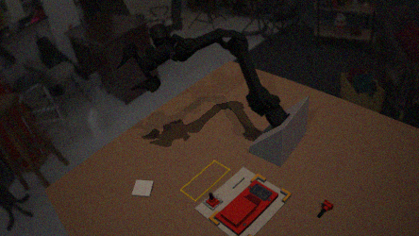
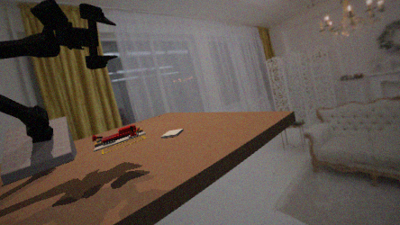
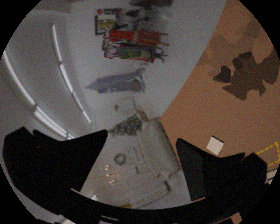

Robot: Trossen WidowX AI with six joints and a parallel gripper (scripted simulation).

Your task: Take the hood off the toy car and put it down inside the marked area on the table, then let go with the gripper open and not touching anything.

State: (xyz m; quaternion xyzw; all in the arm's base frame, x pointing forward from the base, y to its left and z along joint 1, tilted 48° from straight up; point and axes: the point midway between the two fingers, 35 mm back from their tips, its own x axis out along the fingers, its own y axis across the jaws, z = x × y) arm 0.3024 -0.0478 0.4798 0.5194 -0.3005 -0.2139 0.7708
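Observation:
The red toy car (image 1: 241,210) (image 2: 128,130) lies on a pale board (image 1: 243,171), with a dark grey panel (image 1: 260,191) at one end. Its hood cannot be told apart surely from the rest of the red body. The marked area is a thin yellow outline (image 1: 197,176) (image 3: 278,145) on the table beside the board; nothing stands inside it. My gripper (image 1: 125,77) (image 2: 115,40) (image 3: 142,138) is open with nothing between its fingers. It hangs high in the air, beyond the outline and well away from the car.
A small red piece with a black knob (image 1: 212,201) is on the board near the outline. A red and black piece (image 1: 326,208) lies on the table to the right. A white square tile (image 1: 142,188) (image 2: 172,133) (image 3: 215,145) lies left. A grey slanted block (image 1: 283,141) stands by the arm's base.

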